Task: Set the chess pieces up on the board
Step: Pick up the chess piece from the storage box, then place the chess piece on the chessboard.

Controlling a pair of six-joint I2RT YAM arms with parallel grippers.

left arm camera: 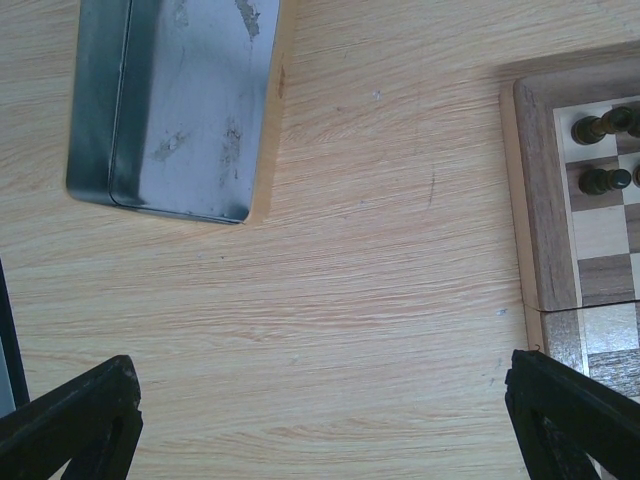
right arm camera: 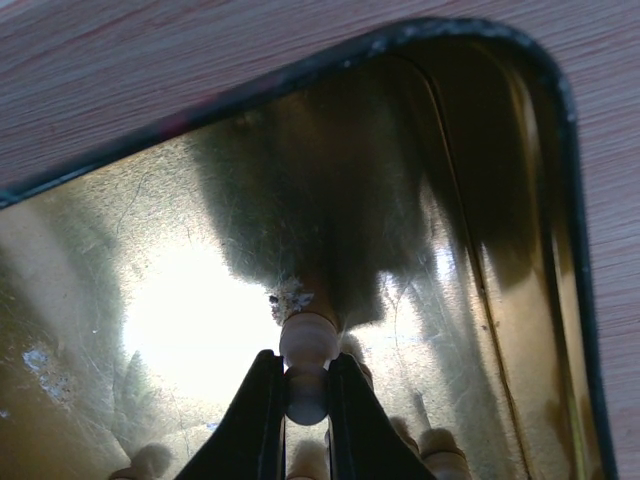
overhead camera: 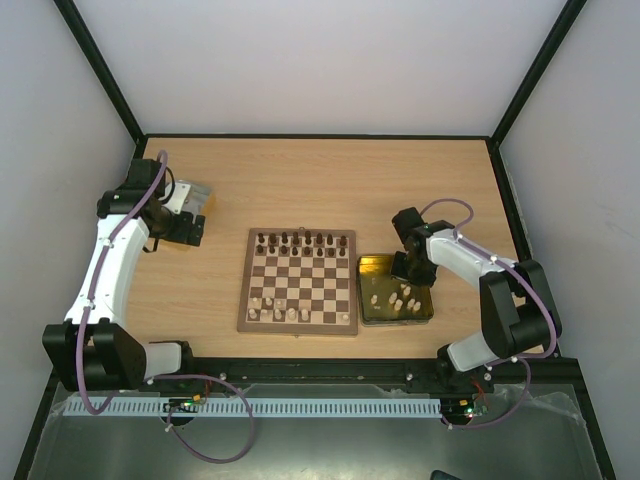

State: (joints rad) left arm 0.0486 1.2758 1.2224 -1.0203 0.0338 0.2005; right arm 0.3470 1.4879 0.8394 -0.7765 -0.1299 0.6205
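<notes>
The board lies mid-table with dark pieces along its far rows and a few cream pieces along its near rows. My right gripper is over the gold tray and is shut on a cream piece, its base touching the tray floor. More cream pieces lie in the tray. My left gripper is open and empty over bare table left of the board, whose corner shows in the left wrist view with dark pieces.
A silver tray lies at the far left, also in the left wrist view. Black frame posts and white walls bound the table.
</notes>
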